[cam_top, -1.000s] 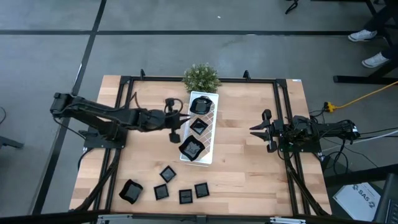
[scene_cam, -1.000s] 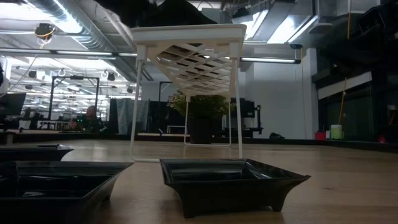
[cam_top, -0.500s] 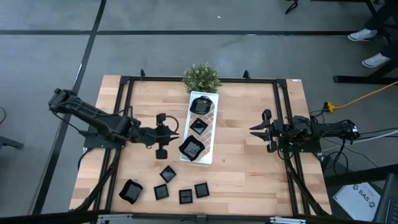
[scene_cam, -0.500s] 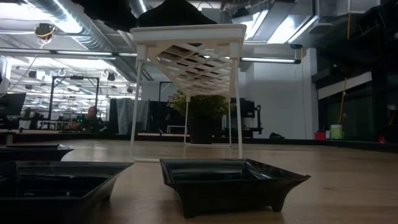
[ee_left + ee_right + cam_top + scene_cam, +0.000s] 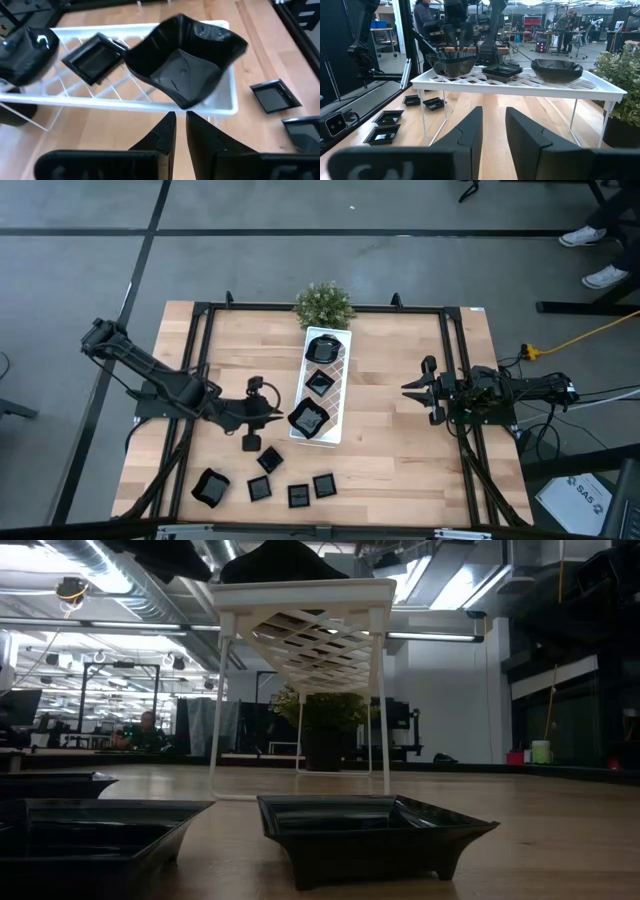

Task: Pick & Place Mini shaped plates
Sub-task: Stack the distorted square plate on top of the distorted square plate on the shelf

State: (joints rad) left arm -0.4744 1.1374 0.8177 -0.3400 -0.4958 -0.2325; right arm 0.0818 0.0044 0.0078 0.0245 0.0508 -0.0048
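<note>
Black wavy plate on white tray, left pincer nearly closed, empty, just short

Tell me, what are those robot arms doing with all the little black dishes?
They are moving mini shaped plates onto the white tray. Three dishes sit on it now: a round one, a small square one and a wavy-edged one. The left end effector is empty, just off the tray's near end, above the loose plates waiting on the table. The right end effector waits on the tray's other side, holding nothing.
</note>
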